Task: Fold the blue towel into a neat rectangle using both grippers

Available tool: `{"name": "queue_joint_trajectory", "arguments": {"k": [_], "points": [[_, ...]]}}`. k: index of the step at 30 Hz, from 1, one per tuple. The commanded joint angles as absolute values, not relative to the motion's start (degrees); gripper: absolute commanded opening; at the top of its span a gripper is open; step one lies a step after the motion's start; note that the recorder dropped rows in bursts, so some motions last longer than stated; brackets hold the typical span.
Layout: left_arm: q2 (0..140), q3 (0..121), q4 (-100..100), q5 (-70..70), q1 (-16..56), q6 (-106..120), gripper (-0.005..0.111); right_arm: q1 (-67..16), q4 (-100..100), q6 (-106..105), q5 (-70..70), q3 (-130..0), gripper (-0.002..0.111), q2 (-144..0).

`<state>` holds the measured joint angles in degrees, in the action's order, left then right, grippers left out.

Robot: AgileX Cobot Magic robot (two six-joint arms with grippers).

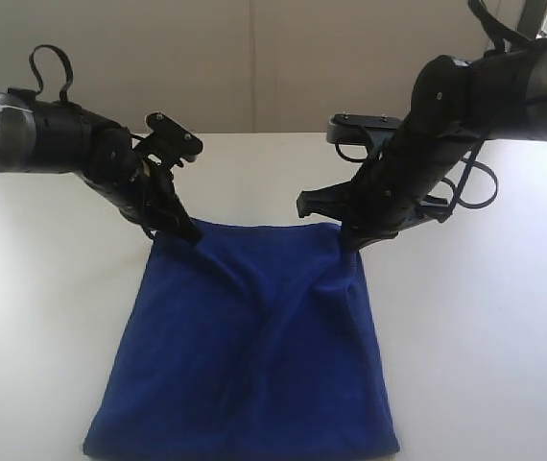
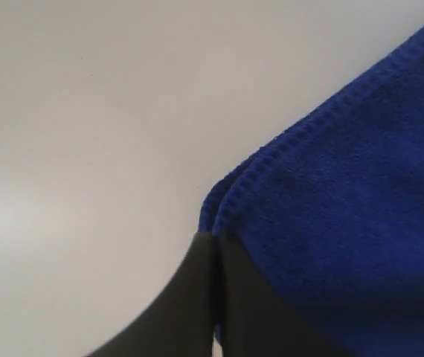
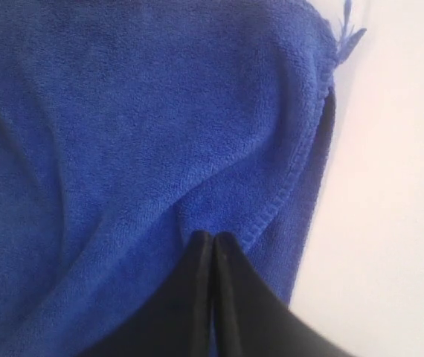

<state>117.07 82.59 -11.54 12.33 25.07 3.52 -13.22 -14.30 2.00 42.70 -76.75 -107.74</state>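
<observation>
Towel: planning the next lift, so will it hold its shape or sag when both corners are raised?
Probably floppy: the towel creases between its two pinched corners, so the middle would likely sag. Its fuzzy pile looks grippy, so slipping seems unlikely.

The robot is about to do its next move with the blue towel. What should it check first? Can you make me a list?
1. Left gripper shut on a far corner of the blue towel: ok.
2. Right gripper shut on the other far corner: ok.
3. Towel lying smooth: not ok, creases run down its middle.
4. Near corners flat on the table: cannot tell, they meet the picture's edge.
</observation>
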Motion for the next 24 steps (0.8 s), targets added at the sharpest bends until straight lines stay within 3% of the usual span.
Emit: {"name": "queue_joint_trajectory", "arguments": {"k": [1, 4, 5, 6, 9, 19, 24], "points": [[117.43, 82.56, -11.42, 12.61, 24.96, 2.2, 0.009, -12.95, -13.84, 1.58, 42.79, -76.53, 0.0, -107.42], [117.32, 82.56, -11.42, 12.62, 24.96, 2.43, 0.035, -12.95, -13.84, 1.58, 42.67, -76.53, 0.0, -107.42], [116.96, 82.56, -11.42, 12.84, 24.96, 3.0, 0.053, -12.95, -13.84, 1.58, 42.37, -76.53, 0.0, -107.42], [116.81, 82.56, -11.42, 13.06, 24.96, 3.0, 0.061, -12.95, -13.84, 1.58, 42.13, -76.53, 0.0, -107.42], [115.96, 82.7, -11.42, 14.79, 24.96, 3.09, 0.075, -12.95, -13.95, 2.58, 42.15, -76.53, 0.0, -107.42], [109.4, 82.74, -12.45, 22.24, 24.6, 2.07, 0.075, -10.28, -12.1, 5.57, 41.44, -76.53, 0.0, -107.42], [109.24, 82.48, -9.02, 25.76, 24.6, 0.0, 0.061, -8.94, -11.34, 6.26, 36.21, -76.53, 0.0, -107.53]]}}
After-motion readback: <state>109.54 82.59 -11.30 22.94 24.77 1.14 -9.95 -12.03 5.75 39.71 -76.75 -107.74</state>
